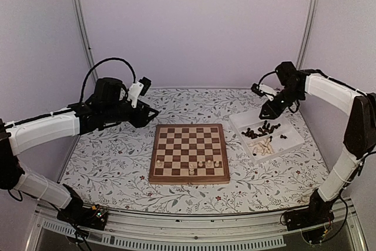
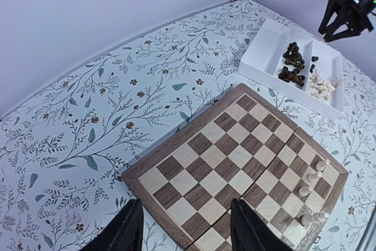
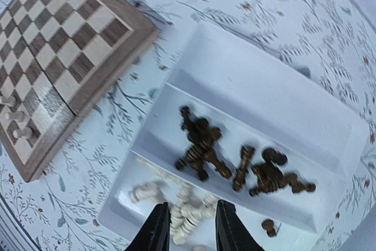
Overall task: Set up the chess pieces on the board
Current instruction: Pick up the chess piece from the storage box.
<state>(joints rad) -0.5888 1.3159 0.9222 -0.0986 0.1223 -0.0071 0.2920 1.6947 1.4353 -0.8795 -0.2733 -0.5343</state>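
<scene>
Tabletop (image 1: 106,163): chess pieces (image 3: 202,154) below right end effector (image 3: 189,223)

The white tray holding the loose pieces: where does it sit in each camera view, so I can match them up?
Top external: the white tray lies just right of the board.
Left wrist: the tray is upper right, beyond the board's corner.
Right wrist: the tray fills the centre and right.
Shared landmark: the board, cream pieces standing along one edge, in all three.
</scene>
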